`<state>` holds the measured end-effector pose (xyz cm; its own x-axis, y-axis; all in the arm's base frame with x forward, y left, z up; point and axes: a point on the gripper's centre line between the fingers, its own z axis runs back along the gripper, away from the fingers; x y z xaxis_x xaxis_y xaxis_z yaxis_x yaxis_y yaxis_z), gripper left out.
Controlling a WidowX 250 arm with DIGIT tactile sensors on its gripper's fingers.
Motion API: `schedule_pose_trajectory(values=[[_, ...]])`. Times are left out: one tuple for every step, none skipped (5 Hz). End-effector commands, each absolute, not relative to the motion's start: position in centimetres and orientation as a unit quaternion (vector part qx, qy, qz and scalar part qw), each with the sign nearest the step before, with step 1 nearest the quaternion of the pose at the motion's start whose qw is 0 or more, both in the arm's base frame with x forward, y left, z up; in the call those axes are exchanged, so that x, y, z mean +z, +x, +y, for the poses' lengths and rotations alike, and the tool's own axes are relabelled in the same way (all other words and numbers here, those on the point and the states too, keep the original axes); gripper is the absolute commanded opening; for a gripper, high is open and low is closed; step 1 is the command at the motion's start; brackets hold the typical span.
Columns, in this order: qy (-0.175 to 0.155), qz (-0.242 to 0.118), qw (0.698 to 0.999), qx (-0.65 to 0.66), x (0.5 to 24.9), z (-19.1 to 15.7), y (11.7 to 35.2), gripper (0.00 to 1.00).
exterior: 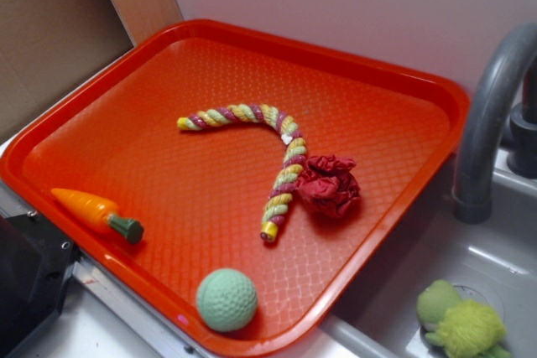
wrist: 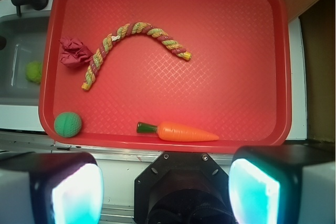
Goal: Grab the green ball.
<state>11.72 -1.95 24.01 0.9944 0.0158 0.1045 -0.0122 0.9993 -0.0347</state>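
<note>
Now | claw point(wrist: 165, 184) wide open, empty | green ball point(exterior: 226, 299) in tray point(exterior: 403, 81) corner | writing unreadable

- I see the green ball point(exterior: 226, 299) point(wrist: 67, 124) — pale mint, round, dimpled like a golf ball.
- It rests on the tray's floor in a corner, at about 7 o'clock in my wrist view — free, nothing touching it.
</note>
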Motion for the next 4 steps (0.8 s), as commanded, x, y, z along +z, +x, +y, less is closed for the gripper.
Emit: schedule_pose_trajectory(values=[[-0.017,-0.052,0.998,0.007,24.0,-2.0,11.7,1.00],[-0.076,-0.034,0.996,0.037,19.5,-6.0,12.9,1.00],[-0.128,-0.023,0.991,0.040,16.3,-10.7,13.7,1.00],[-0.134,-0.004,0.991,0.012,11.9,-14.9,14.3,1.00]])
